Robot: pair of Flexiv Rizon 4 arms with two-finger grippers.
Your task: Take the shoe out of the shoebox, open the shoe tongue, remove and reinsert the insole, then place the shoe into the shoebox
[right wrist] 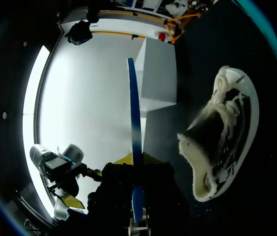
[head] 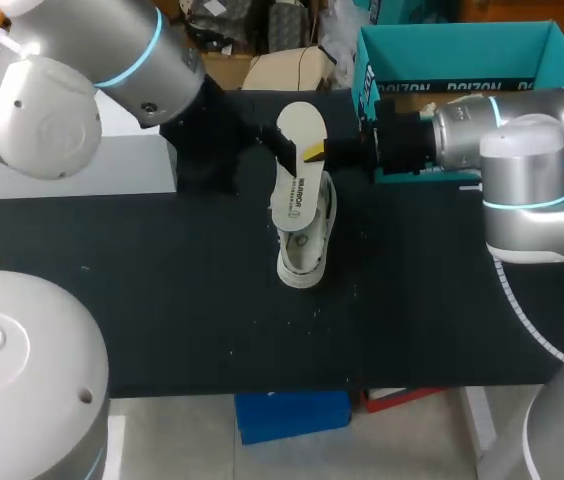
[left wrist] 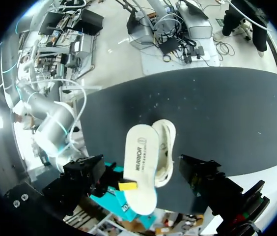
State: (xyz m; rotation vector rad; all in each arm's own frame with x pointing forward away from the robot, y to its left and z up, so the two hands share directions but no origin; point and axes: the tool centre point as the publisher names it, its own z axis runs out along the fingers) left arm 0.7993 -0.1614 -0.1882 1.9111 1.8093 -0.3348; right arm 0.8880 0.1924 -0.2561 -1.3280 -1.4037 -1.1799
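Shoe (head: 305,245) out on the black table (head: 162,300) at mid-view, toe toward 12 o'clock, well apart from the teal shoebox (head: 452,45) up at 1 o'clock. At the shoe's 12 o'clock, insole (head: 295,170) held roughly flat, lower end over the shoe's opening, contact there unclear. Pinched across both faces by the right gripper (head: 314,153) from the 3 o'clock side. Left gripper (head: 274,143) close at the insole's 9 o'clock, fingers apart, gripping nothing. Judged risks for reinsertion: grip near one edge, so likely to twist or slip once the lower end presses into the shoe. Shoe unheld, so apt to tip or skid under a downward push. Soft insole prone to buckling against heel or tongue instead of sliding flat. Count: one shoe, one insole, one shoebox, two grippers.
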